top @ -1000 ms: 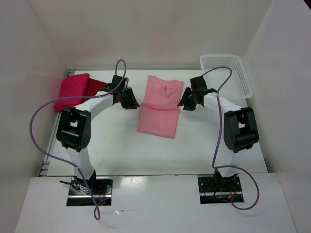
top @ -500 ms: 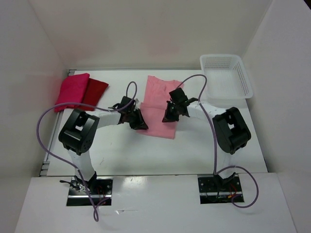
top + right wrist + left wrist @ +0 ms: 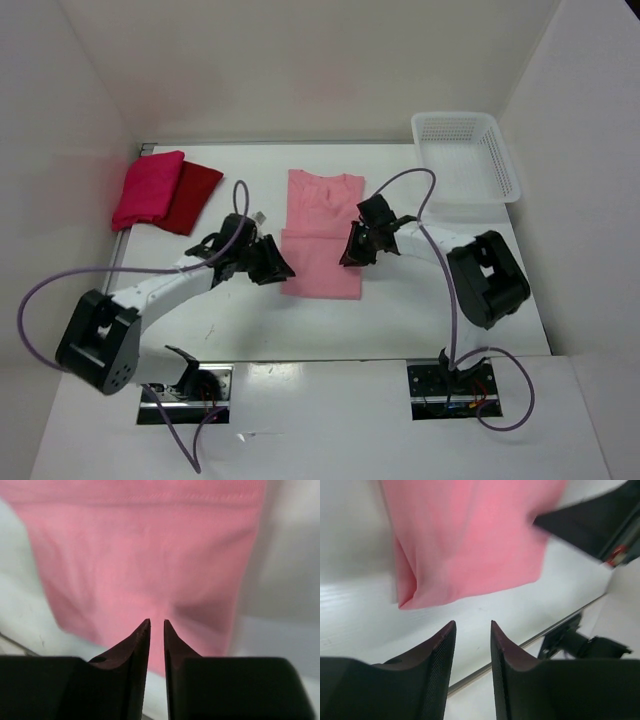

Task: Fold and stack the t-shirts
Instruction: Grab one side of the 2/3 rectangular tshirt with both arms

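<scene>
Three t-shirts — salmon (image 3: 322, 245), magenta (image 3: 148, 188), dark red (image 3: 196, 196) — and one basket (image 3: 506, 166)

Lab: white-walled robot enclosure (image 3: 300, 60)

The light salmon pink t-shirt (image 3: 322, 235) lies flat, folded into a tall narrow rectangle with its neckline at the far end; it sits between the two pincers, its left edge just beside the left gripper (image 3: 272, 266), its right edge at the tips of the right gripper (image 3: 350, 248); its doubled near corner lies just ahead of the left fingertips. The bright magenta-pink t-shirt (image 3: 148, 188) lies folded well beyond and to the left of the left gripper; the dark red t-shirt (image 3: 194, 196), also folded, touches its right side, nearer that pincer.
</scene>
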Motion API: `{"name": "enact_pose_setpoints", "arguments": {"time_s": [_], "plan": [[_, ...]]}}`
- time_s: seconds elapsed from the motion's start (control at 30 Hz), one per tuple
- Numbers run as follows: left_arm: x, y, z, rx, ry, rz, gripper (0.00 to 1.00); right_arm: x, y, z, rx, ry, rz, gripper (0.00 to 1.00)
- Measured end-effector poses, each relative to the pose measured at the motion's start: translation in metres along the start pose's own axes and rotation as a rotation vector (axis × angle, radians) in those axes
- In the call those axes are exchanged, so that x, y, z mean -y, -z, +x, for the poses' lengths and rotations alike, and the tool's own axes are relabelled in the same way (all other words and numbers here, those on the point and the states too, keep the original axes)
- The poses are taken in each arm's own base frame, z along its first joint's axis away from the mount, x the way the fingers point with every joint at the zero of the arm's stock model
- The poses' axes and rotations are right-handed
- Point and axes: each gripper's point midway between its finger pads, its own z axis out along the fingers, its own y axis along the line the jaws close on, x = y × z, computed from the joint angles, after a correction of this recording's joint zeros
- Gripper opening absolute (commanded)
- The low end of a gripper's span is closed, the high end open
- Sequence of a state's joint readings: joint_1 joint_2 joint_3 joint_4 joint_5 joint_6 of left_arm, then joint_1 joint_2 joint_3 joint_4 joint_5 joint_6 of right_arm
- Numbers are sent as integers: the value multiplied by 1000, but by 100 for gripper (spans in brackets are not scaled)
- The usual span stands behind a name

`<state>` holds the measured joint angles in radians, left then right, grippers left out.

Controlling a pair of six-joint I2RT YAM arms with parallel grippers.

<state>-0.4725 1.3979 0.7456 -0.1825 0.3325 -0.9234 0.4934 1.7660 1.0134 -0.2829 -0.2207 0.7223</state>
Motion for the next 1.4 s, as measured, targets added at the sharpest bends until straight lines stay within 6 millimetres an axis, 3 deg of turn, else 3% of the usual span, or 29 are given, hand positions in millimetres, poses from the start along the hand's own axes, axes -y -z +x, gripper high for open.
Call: {"name": "enact_pose_setpoints", "arguments": {"time_s": [0.13, 0.2, 0.27, 0.33, 0.47, 0.63, 0.8, 0.83, 0.97, 1.17, 1.3, 1.4], "plan": [[1, 26, -18, 114, 6, 36, 42, -12, 39, 1, 68, -1, -64, 35], [-12, 21, -11, 93, 24, 8, 42, -14, 56, 5, 96, -11, -93, 48], [-30, 10, 0, 47, 50, -39, 43, -10, 64, 13, 102, -26, -103, 55], [-46, -1, 11, -3, 76, -89, 44, 3, 63, 27, 82, -49, -86, 61], [-60, -15, 16, -50, 99, -136, 43, 38, 52, 62, 2, -110, -6, 62], [-59, -25, 11, -58, 101, -131, 35, 50, 46, 77, -38, -136, 17, 62], [-57, -30, 7, -51, 100, -121, 25, 47, 40, 76, -42, -138, 3, 42], [-57, -31, 7, -50, 100, -120, 22, 48, 39, 76, -44, -140, 4, 28], [-58, -35, 4, -44, 103, -124, 0, 48, 35, 76, -46, -150, 7, 2], [-59, -31, 3, -31, 94, -136, 0, 47, 33, 81, -54, -156, 7, 0], [-58, -7, 16, -25, 90, -129, 0, 40, 41, 111, -88, -136, -11, 0], [-54, 19, 32, -43, 91, -115, 0, 33, 60, 138, -124, -117, -36, 0]]}}
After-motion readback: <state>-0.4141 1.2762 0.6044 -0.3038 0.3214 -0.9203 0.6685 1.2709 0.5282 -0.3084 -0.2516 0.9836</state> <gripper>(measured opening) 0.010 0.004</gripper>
